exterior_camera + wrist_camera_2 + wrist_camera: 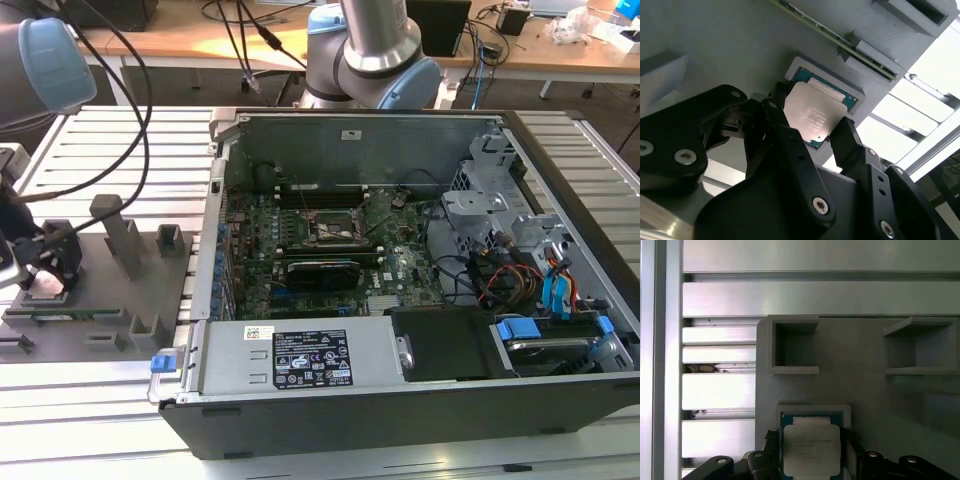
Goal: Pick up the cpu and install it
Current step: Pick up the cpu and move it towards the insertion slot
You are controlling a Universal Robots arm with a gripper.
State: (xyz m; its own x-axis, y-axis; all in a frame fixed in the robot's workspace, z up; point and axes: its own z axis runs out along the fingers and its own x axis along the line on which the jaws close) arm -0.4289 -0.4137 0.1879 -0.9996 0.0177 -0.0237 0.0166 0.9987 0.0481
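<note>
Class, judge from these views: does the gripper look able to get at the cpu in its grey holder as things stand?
Probably yes: the gripper sits astride the cpu in the grey holder, and nothing covers the chip's silvery top.

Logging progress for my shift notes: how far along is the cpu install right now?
Done: the gripper is at the grey tray. In hand: it is closing on the cpu at its recess; not lifted yet. Left: carrying it to the motherboard socket.
</note>
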